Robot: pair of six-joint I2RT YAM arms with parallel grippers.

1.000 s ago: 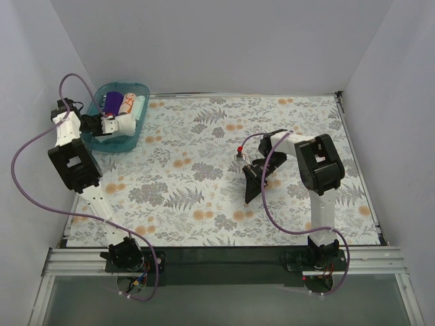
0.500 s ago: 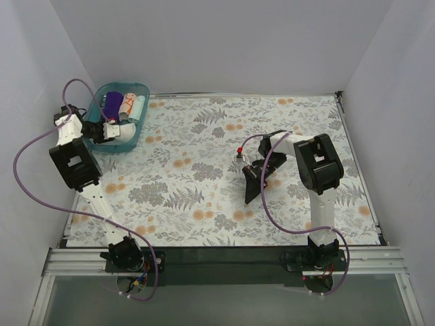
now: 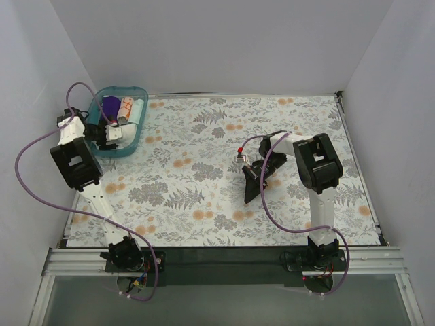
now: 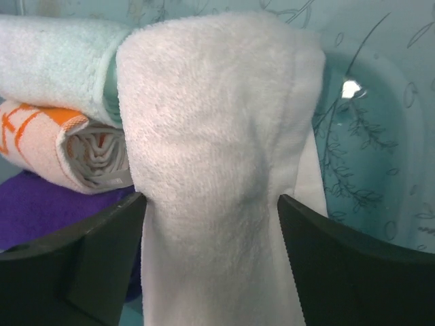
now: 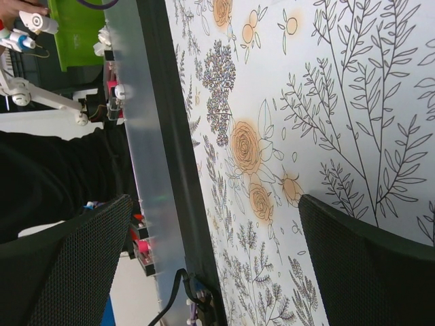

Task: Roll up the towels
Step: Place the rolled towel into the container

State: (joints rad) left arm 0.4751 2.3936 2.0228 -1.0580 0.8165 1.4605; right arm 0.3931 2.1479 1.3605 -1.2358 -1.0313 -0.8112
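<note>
My left gripper (image 3: 109, 134) is inside the teal tray (image 3: 141, 128) at the far left, opening around the rolled white towel (image 3: 122, 133). In the left wrist view the white towel (image 4: 211, 136) fills the gap between the two black fingers (image 4: 68, 272) of the left gripper (image 4: 211, 261). Beside it lie the pale teal roll (image 4: 54, 61), the white-orange roll (image 4: 61, 149) and the dark purple towel (image 4: 34, 214). They also show from above: purple (image 3: 110, 105), white-orange (image 3: 126, 107), pale teal (image 3: 136, 109). My right gripper (image 3: 255, 180) is open and empty, low over the floral sheet (image 3: 204, 156).
The tray's wall (image 4: 380, 136) is close on the right of the white towel. The right wrist view shows the floral sheet (image 5: 326, 102), the right gripper (image 5: 214, 238) and the table's near rail (image 5: 146, 170). White walls enclose the table on three sides.
My left gripper has shifted slightly with the white towel toward the near end of the tray. The right arm has not moved.
</note>
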